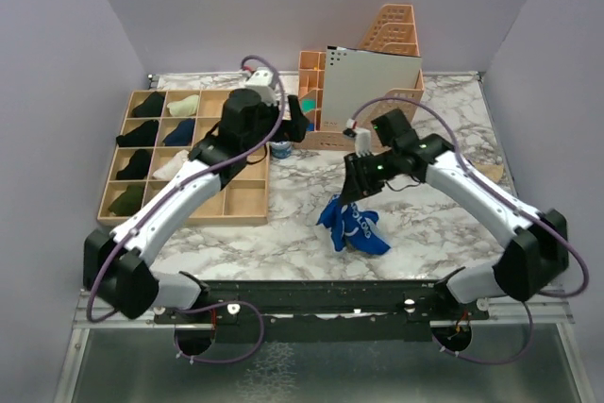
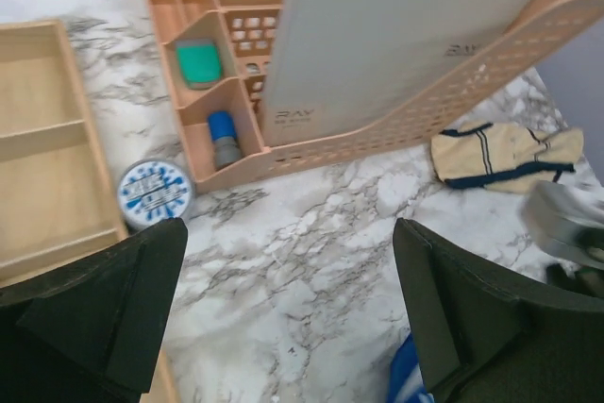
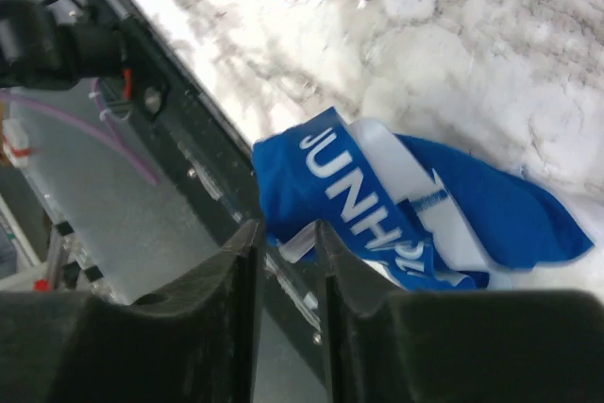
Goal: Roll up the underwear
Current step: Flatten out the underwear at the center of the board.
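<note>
The blue underwear (image 1: 357,230) with a white lettered waistband is bunched up near the table's front edge, in the middle. In the right wrist view, the underwear (image 3: 425,214) lies past the fingertips, with one corner between them. My right gripper (image 1: 355,190) is right above it, partly open, and holds nothing. My left gripper (image 1: 294,125) is wide open and empty. It hovers over bare marble (image 2: 288,309) in front of the orange organizer, up and to the left of the underwear. A strip of the blue cloth (image 2: 408,379) shows by its right finger.
A wooden compartment tray (image 1: 247,201) holding rolled items stands at the left. An orange desk organizer (image 1: 311,73) with a white board stands at the back. A round blue-and-white tin (image 2: 155,192) sits in front of it. A beige garment with navy trim (image 2: 505,153) lies at the right.
</note>
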Action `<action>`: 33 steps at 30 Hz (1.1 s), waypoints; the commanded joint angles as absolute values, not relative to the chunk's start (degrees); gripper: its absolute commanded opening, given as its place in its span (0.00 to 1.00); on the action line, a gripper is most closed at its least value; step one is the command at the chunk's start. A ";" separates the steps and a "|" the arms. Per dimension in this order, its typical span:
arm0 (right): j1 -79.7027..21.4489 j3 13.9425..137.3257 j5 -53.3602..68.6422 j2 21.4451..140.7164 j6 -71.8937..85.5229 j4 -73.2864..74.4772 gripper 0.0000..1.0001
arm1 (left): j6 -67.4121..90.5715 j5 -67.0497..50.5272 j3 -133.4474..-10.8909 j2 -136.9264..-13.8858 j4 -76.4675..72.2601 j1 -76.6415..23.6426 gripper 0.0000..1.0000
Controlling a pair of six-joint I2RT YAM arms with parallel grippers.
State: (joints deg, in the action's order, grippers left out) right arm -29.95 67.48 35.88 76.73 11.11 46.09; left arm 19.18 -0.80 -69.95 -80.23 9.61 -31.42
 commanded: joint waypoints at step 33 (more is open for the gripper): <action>-35.60 29.84 4.99 58.66 43.48 16.25 0.30 | 28.21 -18.80 -41.73 -65.30 14.35 -31.73 0.99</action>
